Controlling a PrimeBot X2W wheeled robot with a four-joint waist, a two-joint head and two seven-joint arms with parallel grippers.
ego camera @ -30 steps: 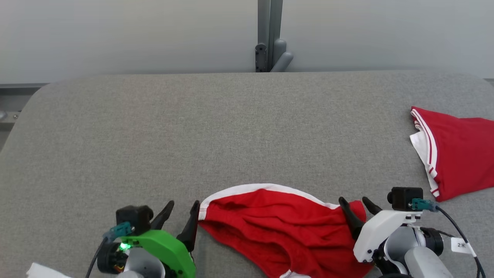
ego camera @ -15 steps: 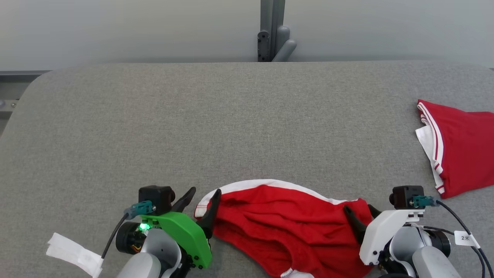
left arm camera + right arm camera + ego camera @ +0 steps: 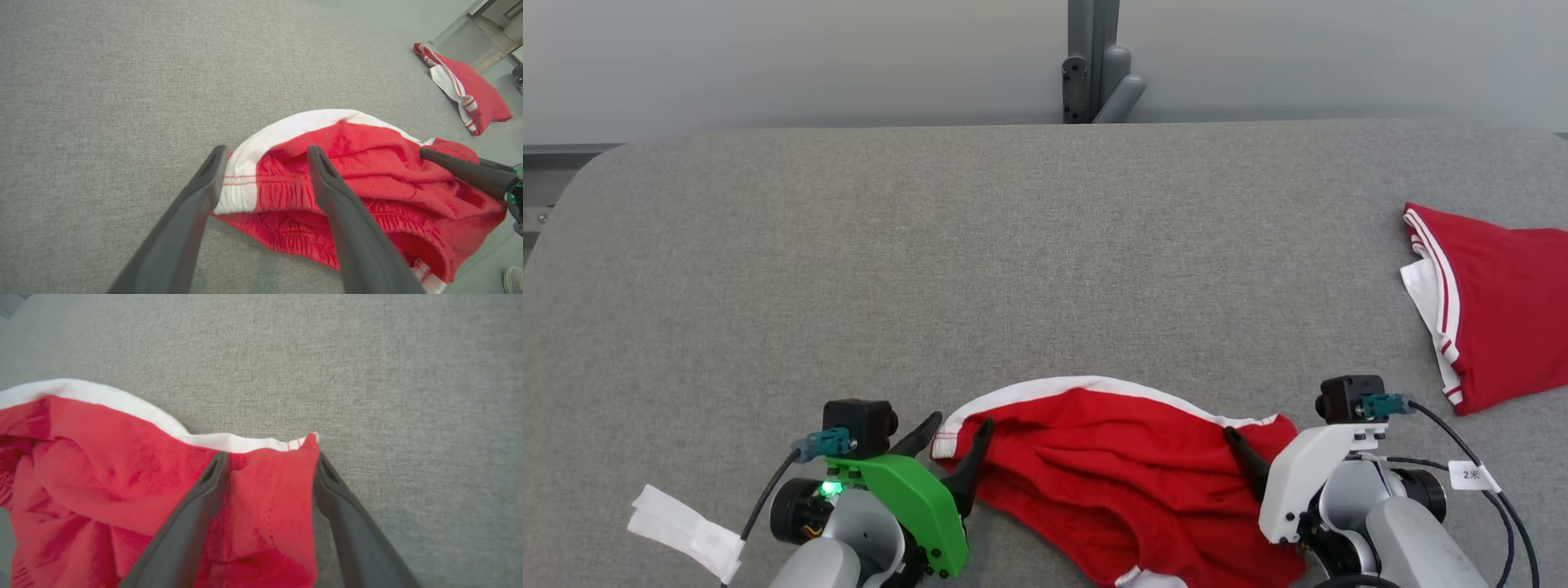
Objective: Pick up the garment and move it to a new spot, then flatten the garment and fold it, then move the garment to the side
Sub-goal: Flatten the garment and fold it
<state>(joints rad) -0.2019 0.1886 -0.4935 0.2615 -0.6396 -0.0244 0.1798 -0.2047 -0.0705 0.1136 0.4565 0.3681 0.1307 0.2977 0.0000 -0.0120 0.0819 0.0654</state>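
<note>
At the garment (image 3: 1111,457) corners, left fingers (image 3: 196,208) and right fingers (image 3: 200,506) straddle cloth, wide open

You have two red garments: one crumpled garment (image 3: 1111,482) at the near edge and one folded garment (image 3: 1503,310) at the right. You have two grippers, the left gripper (image 3: 266,149) and the right gripper (image 3: 270,456). There are two white tags, a left tag (image 3: 686,531) and a right tag (image 3: 1470,475), one grey table (image 3: 1013,245) and one grey post (image 3: 1094,65).
</note>
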